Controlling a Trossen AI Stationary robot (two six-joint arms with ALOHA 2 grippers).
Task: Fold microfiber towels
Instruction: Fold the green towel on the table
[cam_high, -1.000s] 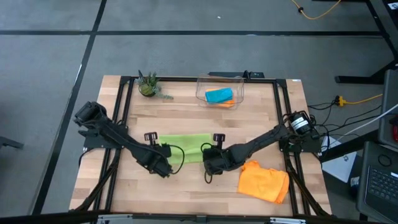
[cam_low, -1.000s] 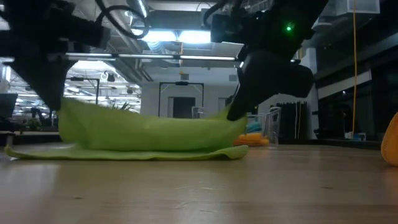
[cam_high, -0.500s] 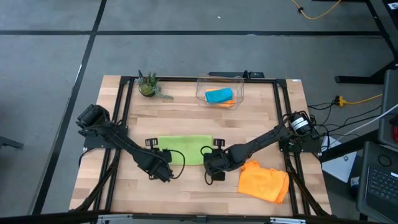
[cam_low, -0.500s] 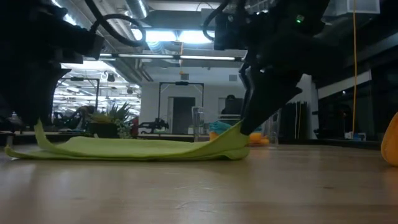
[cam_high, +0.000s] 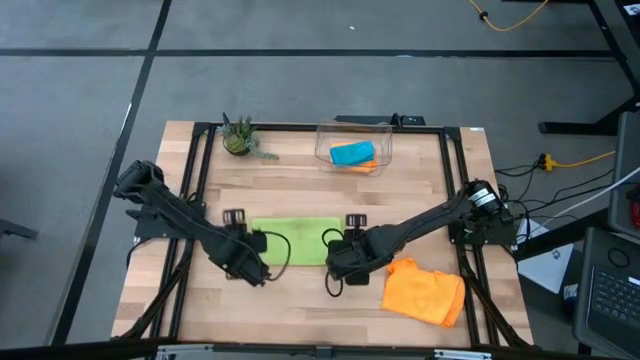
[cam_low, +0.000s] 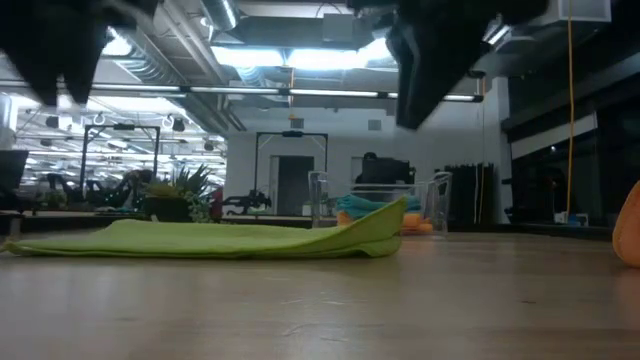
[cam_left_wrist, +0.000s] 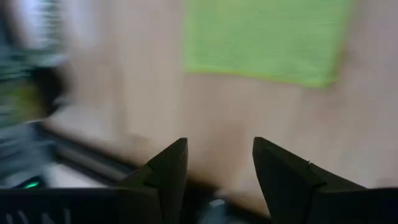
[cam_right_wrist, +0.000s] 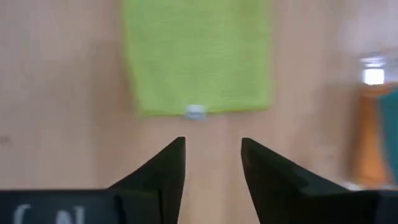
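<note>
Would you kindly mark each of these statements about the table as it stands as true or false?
1. The lime green towel lies on the table between the two grippers. True.
2. The left gripper is clamped on the green towel. False: its jaws are apart and empty.
3. The clear bin holds a teal blue towel. True.
4. The orange towel by the right arm is neatly folded. False: it lies crumpled.
5. The right gripper is open. True.

Bare wood right ahead of my left gripper (cam_left_wrist: 217, 165) and right gripper (cam_right_wrist: 211, 158), just the flat green towel (cam_high: 295, 240) between them, orange towel (cam_high: 425, 292) crowding my right.
</note>
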